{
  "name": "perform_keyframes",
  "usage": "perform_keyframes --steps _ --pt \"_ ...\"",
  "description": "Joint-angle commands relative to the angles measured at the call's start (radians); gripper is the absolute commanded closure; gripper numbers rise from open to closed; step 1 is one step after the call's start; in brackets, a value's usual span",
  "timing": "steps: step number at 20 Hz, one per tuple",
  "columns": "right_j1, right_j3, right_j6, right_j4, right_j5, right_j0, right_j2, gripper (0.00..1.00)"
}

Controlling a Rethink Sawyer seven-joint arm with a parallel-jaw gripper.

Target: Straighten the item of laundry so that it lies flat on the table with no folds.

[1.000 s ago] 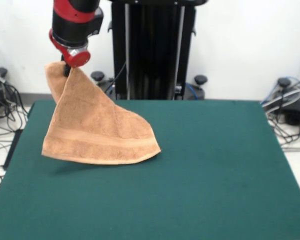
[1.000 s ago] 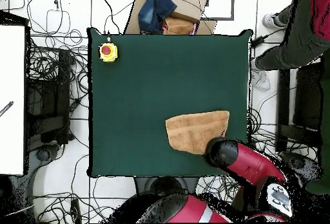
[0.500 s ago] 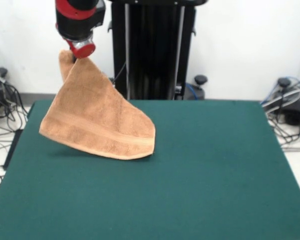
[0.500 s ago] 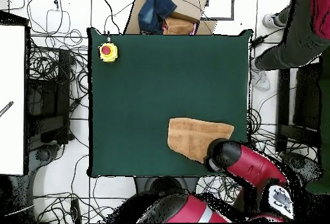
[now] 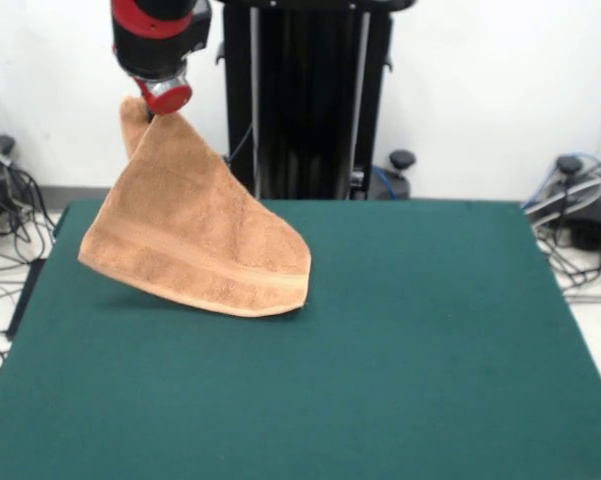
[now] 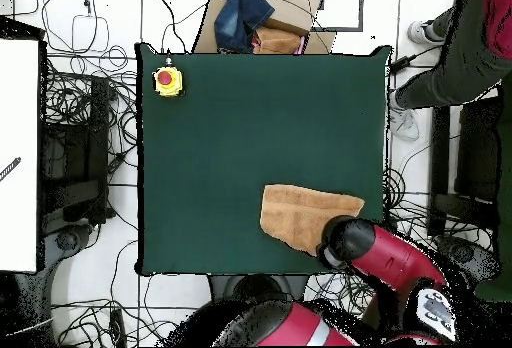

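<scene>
The orange-tan towel [image 5: 195, 240] hangs by one corner from my gripper [image 5: 146, 113], high over the far left of the green table [image 5: 400, 330]. It drapes in a folded triangle with its woven band along the lower edge. Its lower right corner is at the table top, while the lower left corner swings clear above it. The gripper is shut on the top corner. In the overhead view the towel [image 6: 300, 212] shows next to the red arm [image 6: 375, 252], which hides the gripper.
A yellow box with a red button [image 6: 167, 81] sits on the table's corner in the overhead view. A person [image 6: 470, 44] stands beside the table's right edge there. Cables lie on the floor around the table.
The gripper has risen and shifted slightly right in the front view, lifting the towel higher; its lower left corner swung up off the table. Little has changed in the last half second.
</scene>
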State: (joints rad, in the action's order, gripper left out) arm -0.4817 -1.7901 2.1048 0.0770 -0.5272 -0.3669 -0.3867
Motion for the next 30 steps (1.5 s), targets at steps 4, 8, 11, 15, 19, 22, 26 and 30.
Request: perform_keyframes --steps 4,8,11,15,19,22,26,30 --pt "0.061 0.005 0.148 -0.024 -0.054 0.014 0.027 1.00" --pt "0.043 0.022 0.131 -0.023 -0.160 0.023 0.003 1.00" --pt "0.009 0.026 0.123 -0.017 -0.254 0.043 -0.023 1.00" --pt "-0.015 0.061 0.118 0.000 -0.329 0.067 -0.054 1.00" --pt "-0.007 0.074 0.121 0.002 -0.337 0.066 -0.048 1.00" --pt "-0.002 0.074 0.120 0.006 -0.331 0.065 -0.047 1.00" --pt "0.009 0.074 0.119 0.009 -0.297 0.059 -0.039 1.00" --pt "-0.016 0.060 0.203 0.041 -0.069 0.125 -0.082 1.00"
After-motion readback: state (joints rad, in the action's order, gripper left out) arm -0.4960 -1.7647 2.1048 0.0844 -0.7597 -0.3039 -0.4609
